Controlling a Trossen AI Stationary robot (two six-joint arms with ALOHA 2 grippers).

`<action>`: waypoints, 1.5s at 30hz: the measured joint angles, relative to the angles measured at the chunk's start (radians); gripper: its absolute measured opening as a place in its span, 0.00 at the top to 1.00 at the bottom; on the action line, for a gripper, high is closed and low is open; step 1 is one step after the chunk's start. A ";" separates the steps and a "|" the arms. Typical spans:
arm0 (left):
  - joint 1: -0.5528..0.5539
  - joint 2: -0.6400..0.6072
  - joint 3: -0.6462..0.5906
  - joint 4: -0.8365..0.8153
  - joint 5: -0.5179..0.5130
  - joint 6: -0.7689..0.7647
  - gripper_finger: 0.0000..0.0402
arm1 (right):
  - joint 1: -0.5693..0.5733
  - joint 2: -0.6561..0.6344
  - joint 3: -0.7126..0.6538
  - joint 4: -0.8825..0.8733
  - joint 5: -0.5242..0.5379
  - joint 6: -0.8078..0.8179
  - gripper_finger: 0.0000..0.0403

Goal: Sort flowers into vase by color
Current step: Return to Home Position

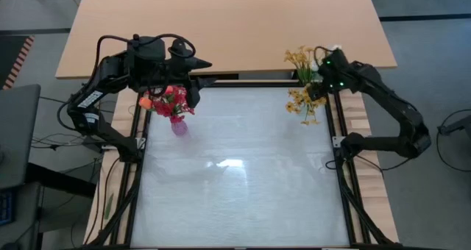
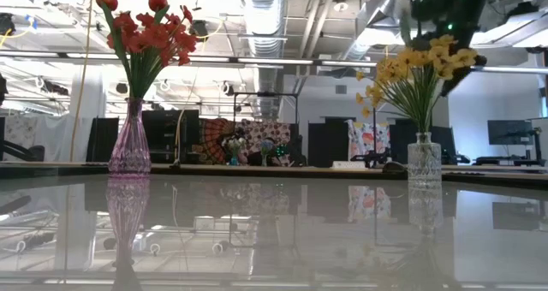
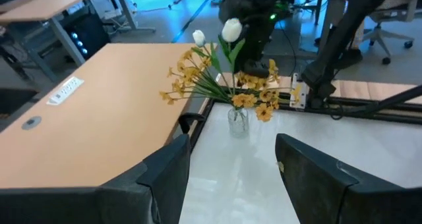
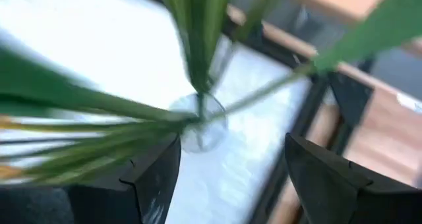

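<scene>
Hovering above the clear vase (image 2: pixel 423 163) of yellow flowers (image 2: pixel 419 68), right gripper (image 4: pixel 231 148) spread empty; left gripper (image 3: pixel 232 143) likewise spread, near the red flowers (image 1: pixel 171 101).

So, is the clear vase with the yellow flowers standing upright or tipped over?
Upright. In the low view the clear vase stands on its base, yellow flowers rising from its mouth.

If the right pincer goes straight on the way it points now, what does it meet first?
Most likely the green stems, crossing just ahead of it; the clear vase sits beyond them. Depth is uncertain.
</scene>
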 joint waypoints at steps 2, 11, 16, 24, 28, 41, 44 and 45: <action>0.000 0.000 0.000 0.001 0.000 0.017 0.47 | 0.009 0.038 0.001 -0.037 0.030 0.004 0.27; 0.032 0.000 0.000 -0.004 0.017 0.035 0.47 | 0.050 0.094 0.088 -0.107 0.120 0.045 0.27; 0.045 0.000 0.000 -0.031 0.052 0.036 0.47 | 0.049 0.068 0.177 -0.130 0.121 0.043 0.27; 0.050 0.000 0.000 -0.053 0.058 0.053 0.47 | 0.049 0.067 0.332 -0.226 0.102 0.015 0.27; 0.050 0.000 0.000 -0.063 0.058 0.059 0.47 | 0.050 0.067 0.454 -0.267 0.100 0.019 0.27; 0.050 0.000 0.000 -0.078 0.057 0.081 0.47 | 0.321 0.040 0.722 -0.111 -0.059 0.031 0.50; 0.050 0.000 0.000 -0.079 0.057 0.081 0.47 | 0.419 0.042 0.719 -0.076 -0.028 -0.016 0.80; 0.050 0.000 0.000 -0.079 0.057 0.081 0.47 | 0.443 0.042 0.707 -0.064 -0.017 -0.036 0.90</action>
